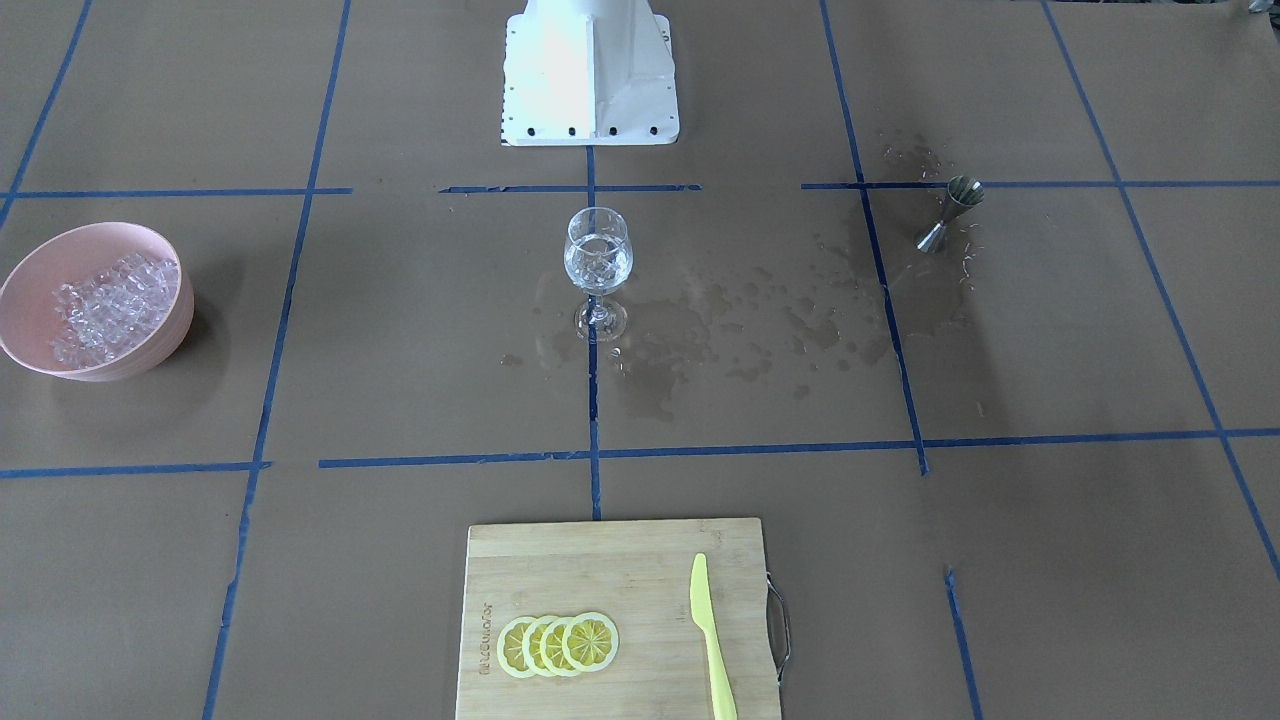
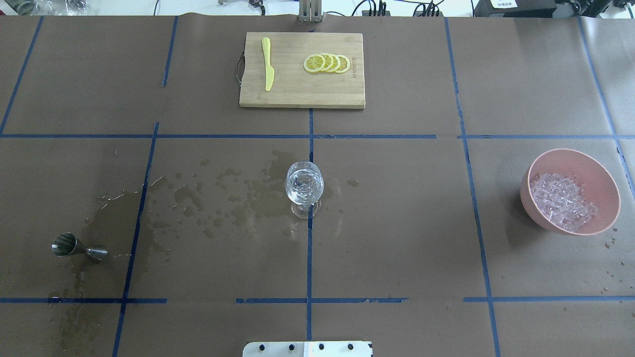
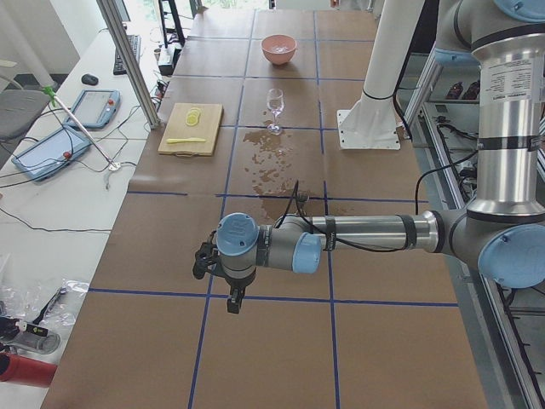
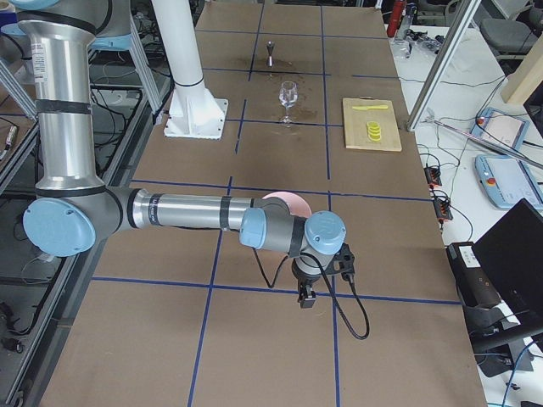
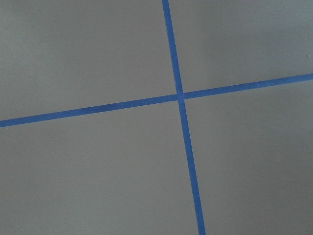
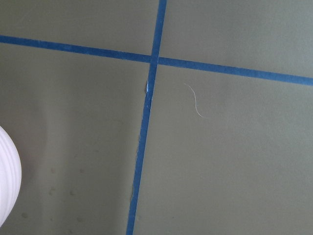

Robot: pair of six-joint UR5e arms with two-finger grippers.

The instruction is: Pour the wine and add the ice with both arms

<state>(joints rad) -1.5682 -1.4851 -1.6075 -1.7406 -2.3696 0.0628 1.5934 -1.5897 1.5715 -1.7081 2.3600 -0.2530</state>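
Note:
A wine glass [image 1: 598,255] stands at the table's middle with clear contents filling much of its bowl; it also shows in the overhead view [image 2: 304,198]. The ice [image 1: 110,305] is heaped in a pink bowl [image 1: 60,240], on the right in the overhead view [image 2: 563,201]. The left arm's gripper [image 3: 232,298] hangs over bare table far from the glass. The right arm's gripper [image 4: 305,292] hangs past the bowl [image 4: 293,202]. Both show only in the side views, so I cannot tell whether they are open or shut.
A steel jigger [image 2: 79,248] stands on the robot's left amid wet patches [image 2: 223,193]. A bamboo board [image 2: 301,94] at the far edge holds lemon slices [image 2: 326,63] and a yellow knife [image 2: 268,64]. The white pedestal [image 1: 588,75] is at the robot's side.

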